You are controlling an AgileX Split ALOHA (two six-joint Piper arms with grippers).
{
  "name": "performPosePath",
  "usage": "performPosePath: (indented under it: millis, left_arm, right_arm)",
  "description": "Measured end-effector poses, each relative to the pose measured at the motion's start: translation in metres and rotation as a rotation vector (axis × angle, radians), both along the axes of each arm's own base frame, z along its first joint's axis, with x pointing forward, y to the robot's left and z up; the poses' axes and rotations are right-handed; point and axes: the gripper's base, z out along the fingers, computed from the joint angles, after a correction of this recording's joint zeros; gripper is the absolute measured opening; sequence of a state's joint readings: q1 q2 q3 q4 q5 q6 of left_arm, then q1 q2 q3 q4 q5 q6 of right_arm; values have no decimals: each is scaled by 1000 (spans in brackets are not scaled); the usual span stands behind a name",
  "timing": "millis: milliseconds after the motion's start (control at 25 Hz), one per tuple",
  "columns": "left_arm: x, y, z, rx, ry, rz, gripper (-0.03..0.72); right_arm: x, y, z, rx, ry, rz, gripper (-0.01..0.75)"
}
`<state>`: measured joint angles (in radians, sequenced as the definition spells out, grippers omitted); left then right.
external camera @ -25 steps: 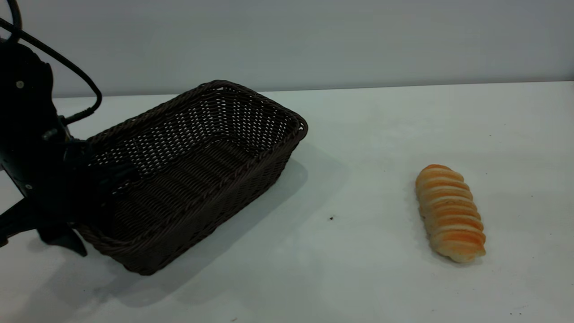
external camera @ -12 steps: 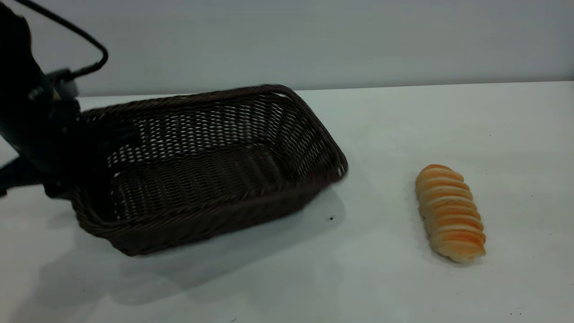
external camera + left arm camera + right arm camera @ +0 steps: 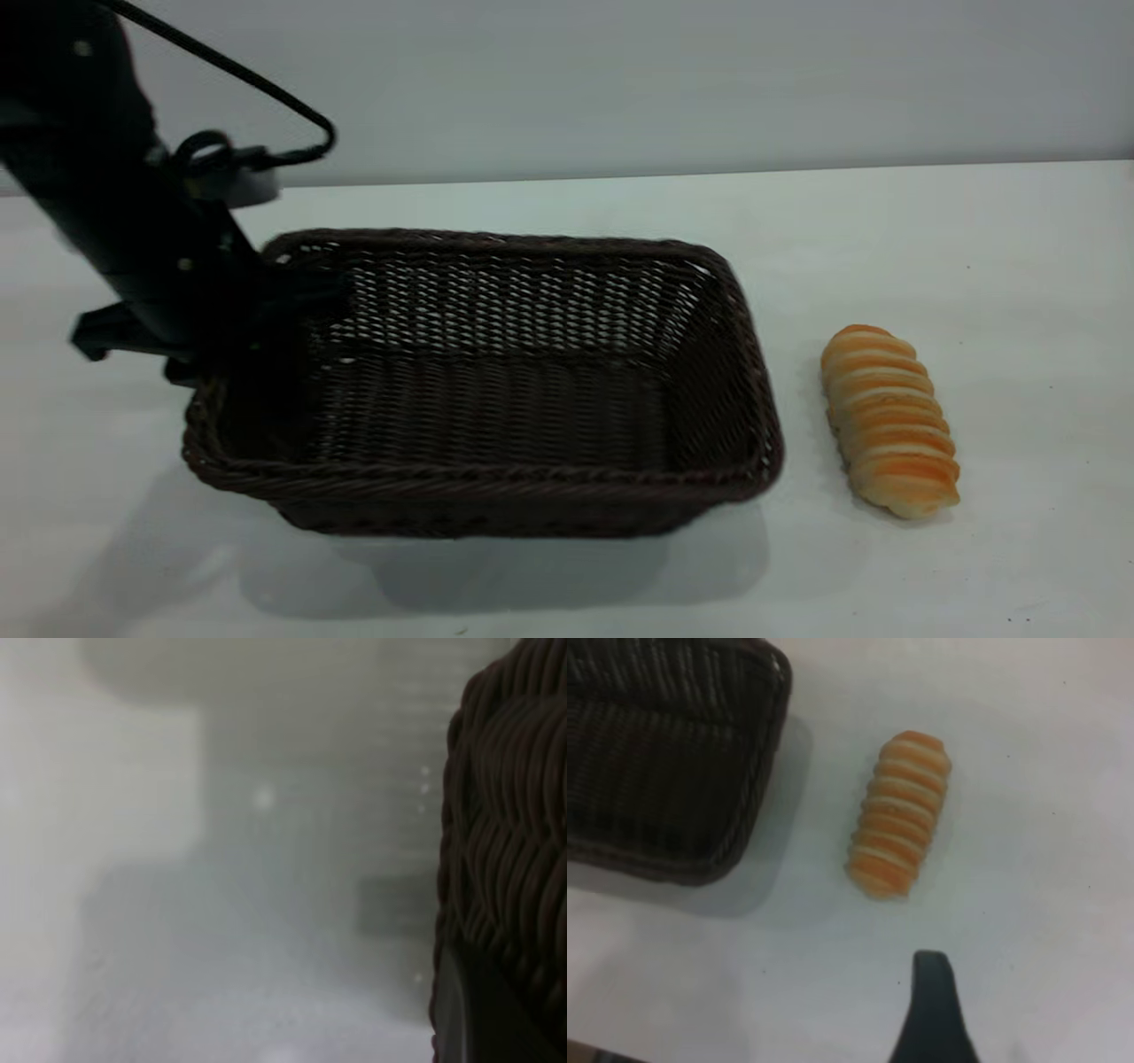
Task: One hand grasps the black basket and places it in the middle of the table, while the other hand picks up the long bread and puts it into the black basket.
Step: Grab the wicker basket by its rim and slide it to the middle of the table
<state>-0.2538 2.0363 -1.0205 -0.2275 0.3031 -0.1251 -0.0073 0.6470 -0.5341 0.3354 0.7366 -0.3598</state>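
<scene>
**Wicker basket near the middle, bread still outside it**

Dark brown-black woven wicker is most of what we're looking at: the big rectangular black basket point(image 3: 496, 390) with its braided rim and sloping openwork sides. It is held upright just above the plain white table point(image 3: 974, 257), with nothing inside it.

The left gripper point(image 3: 266, 328) sits at the basket's short end, the one farthest from the bread. It looks clamped on the rim there, one finger reaching down inside the wall, though it's all black on black, so we can't make out the fingertips cleanly. A black cable loops off the arm above that end. The left wrist view just gives us a close-up of the basket's weave point(image 3: 505, 842) along one side, with blurry table behind it.

The long bread point(image 3: 889, 420), a golden-orange and cream loaf with crosswise ridges, lies on the table just beside the basket's other short end, close but not touching. Its long axis runs roughly along that end wall.

The right gripper only shows up in its own wrist view, as a single dark finger point(image 3: 935, 1014) hovering over bare table, near the bread point(image 3: 900, 812) but apart from it. The basket corner point(image 3: 673, 762) shows beyond the bread. We can't tell whether those jaws are spread or closed.
</scene>
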Motion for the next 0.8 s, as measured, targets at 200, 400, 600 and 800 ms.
performPosePath:
  millis: [200,400,600,800]
  left_arm:
    - [6,-5,-12,-26,32,-17,144]
    - [7,-5,-14,-31,42,5,144]
    - [6,-5,-14,-33,57,19,163]
    - [5,-5,-10,-37,62,25,368]
  right_arm:
    - [-1,0,-1,0,9,3,571]
    - [-1,0,-1,0,12,4,571]
    - [-1,0,-1,-2,12,4,571]
    - [-1,0,-1,-2,13,5,570]
